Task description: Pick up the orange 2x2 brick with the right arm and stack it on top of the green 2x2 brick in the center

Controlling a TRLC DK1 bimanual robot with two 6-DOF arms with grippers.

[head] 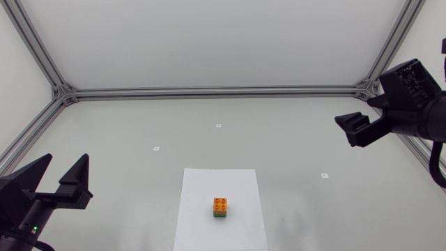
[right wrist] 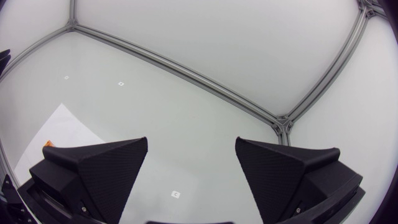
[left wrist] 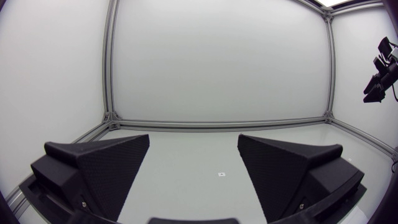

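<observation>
Stacking: orange brick (head: 220,203) is sitting on green brick (head: 220,215); likely done.
Right arm (head: 411,97): hanging clear, jaws gaping empty.
Left arm (head: 21,202): jaws gaping empty.

A robotics lab test cell: a white table (head: 327,209) walled by white panels (head: 209,42) in aluminium frame rails (head: 209,91), with small square markers (head: 218,126) dotted behind and beside a white paper sheet (head: 198,219).

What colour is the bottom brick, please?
The bottom brick is green, seen best in the head view.
</observation>
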